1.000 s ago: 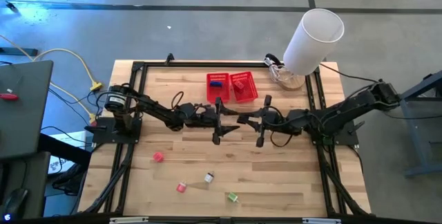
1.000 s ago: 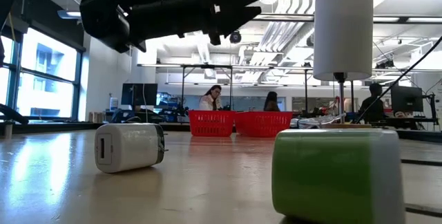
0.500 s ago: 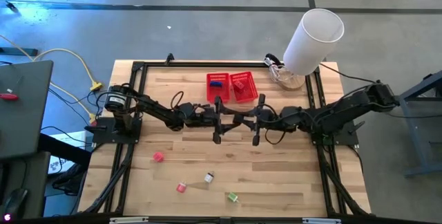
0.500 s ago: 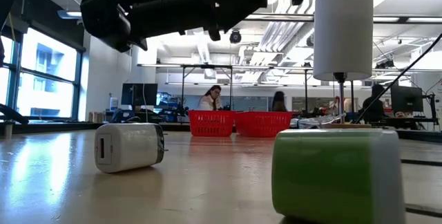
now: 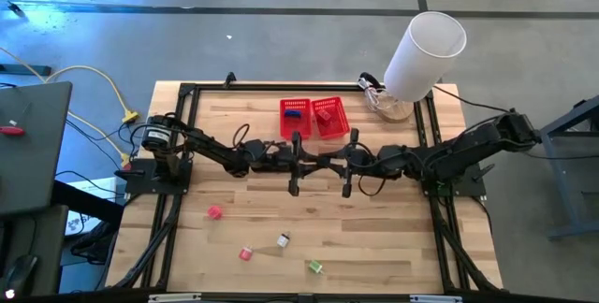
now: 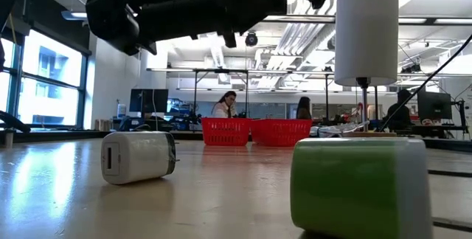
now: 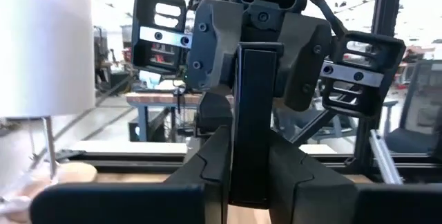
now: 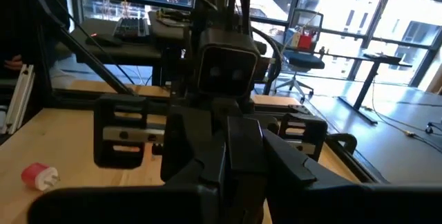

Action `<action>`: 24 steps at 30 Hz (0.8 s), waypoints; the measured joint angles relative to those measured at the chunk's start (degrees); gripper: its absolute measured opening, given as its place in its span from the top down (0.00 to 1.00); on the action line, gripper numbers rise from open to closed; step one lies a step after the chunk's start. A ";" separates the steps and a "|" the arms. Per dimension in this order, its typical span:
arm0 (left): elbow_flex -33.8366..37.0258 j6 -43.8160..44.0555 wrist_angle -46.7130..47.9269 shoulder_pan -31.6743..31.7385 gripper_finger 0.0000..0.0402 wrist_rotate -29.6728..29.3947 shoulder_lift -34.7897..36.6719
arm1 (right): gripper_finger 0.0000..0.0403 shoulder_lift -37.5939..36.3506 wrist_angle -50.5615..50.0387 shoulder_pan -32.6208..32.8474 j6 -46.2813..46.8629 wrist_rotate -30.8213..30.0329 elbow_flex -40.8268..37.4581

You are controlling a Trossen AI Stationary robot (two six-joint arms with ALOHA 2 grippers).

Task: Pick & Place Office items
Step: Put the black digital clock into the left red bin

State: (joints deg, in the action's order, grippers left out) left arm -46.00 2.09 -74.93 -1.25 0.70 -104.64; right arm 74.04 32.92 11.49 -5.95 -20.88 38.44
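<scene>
Black rectangle is held upright above mid-table, left gripper clamped on it. Right gripper has moved left since a second ago and now meets the left tip to tip; it is nearly shut. From above the rectangle is hidden between them. Blue item and red block lie in the far baskets. Pink, red-white, whitish and green items lie near, unmoved

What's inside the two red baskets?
The left basket holds a blue thing; the right basket holds a red block. Anything hidden under them can't be seen.
</scene>
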 joint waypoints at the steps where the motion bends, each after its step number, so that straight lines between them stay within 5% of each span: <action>1: 0.00 0.98 0.43 0.36 0.89 0.80 0.00 | 0.84 0.00 -0.47 0.01 0.31 -0.13 0.00; 7: -0.02 10.84 2.80 3.33 0.88 12.45 0.04 | 0.70 -0.04 -3.47 1.42 0.54 0.09 0.00; 15: -0.41 31.50 1.95 9.57 0.88 35.87 0.24 | 0.45 -0.09 -3.71 3.81 -2.82 2.91 0.00; 24: -0.69 42.56 2.36 10.92 0.88 42.96 0.33 | 0.30 -0.19 -1.63 2.06 -3.85 7.09 0.00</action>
State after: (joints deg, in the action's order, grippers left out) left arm -46.68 44.65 -72.57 9.67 43.66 -104.31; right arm 73.86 31.29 13.55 -9.80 -13.79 38.44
